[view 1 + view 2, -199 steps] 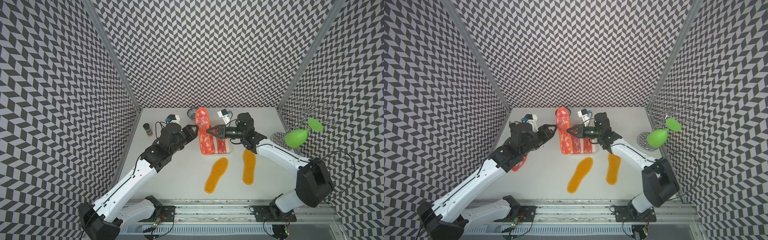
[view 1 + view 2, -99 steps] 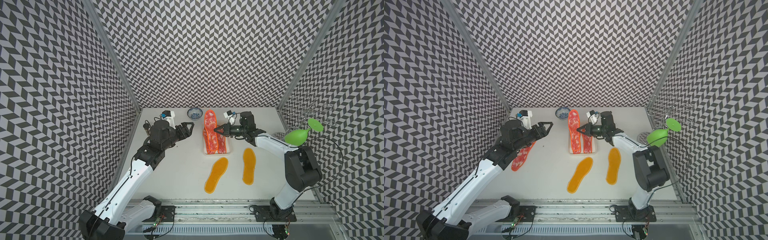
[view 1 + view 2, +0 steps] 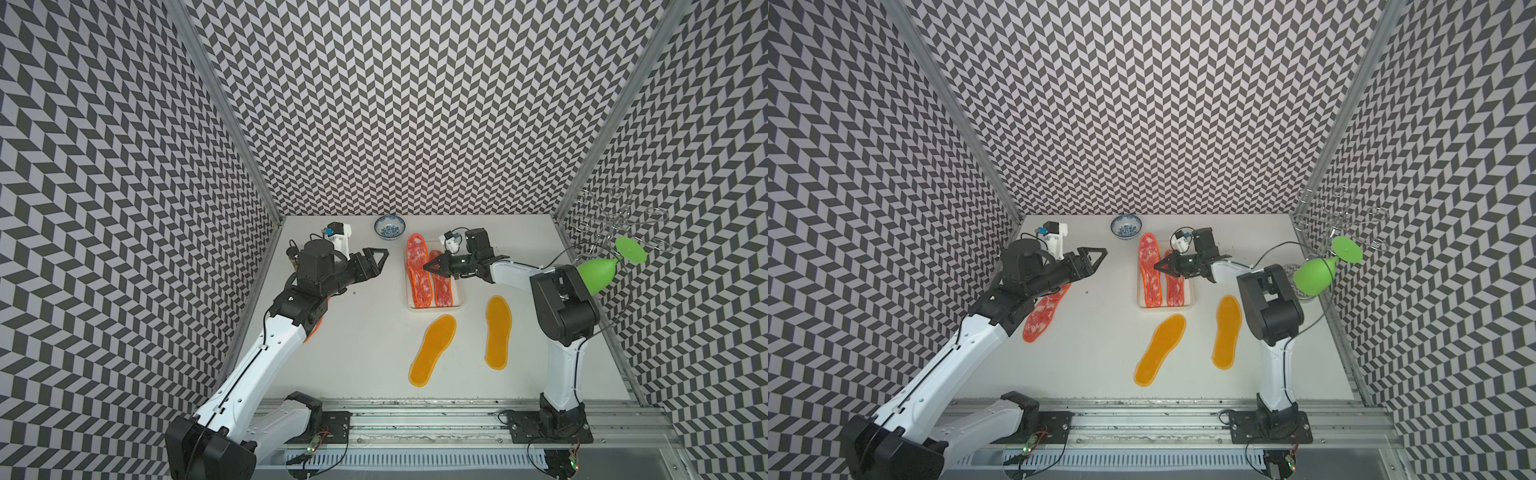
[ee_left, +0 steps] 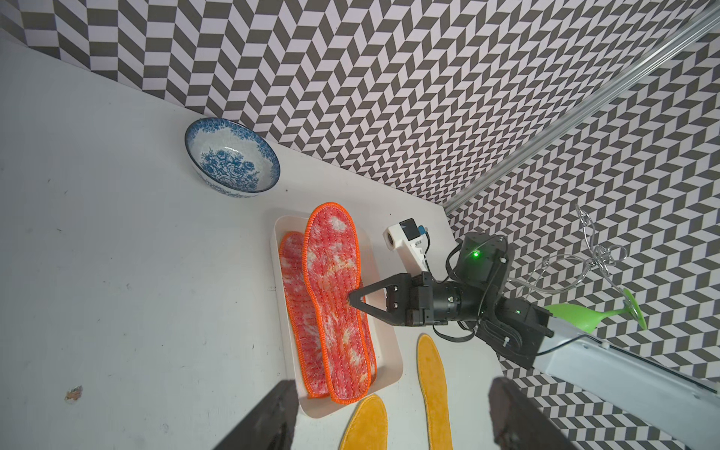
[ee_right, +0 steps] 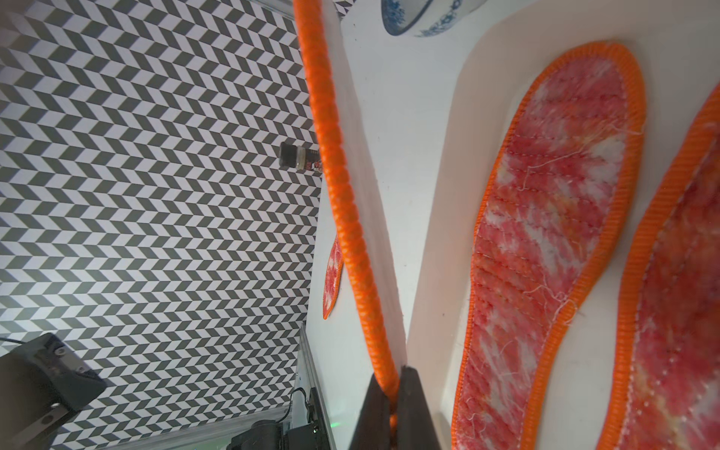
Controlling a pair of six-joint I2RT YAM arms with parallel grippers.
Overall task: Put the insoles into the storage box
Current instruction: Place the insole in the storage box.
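The right gripper (image 3: 429,269) is clamped on the orange stitched edge of a mottled red insole (image 3: 417,266), which lies tilted over others in the storage box (image 3: 459,300) near the table's back edge; the left gripper (image 3: 376,258) hangs open and empty; the yellow insoles (image 3: 432,355) lie before the box; all look thin, light and floppy, likely best pinched at the rim.

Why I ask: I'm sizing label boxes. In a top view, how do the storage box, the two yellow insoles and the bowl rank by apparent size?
1. storage box, widest outline.
2. slanted yellow insole and straight yellow insole: too alike to rank.
3. bowl, clearly smallest.
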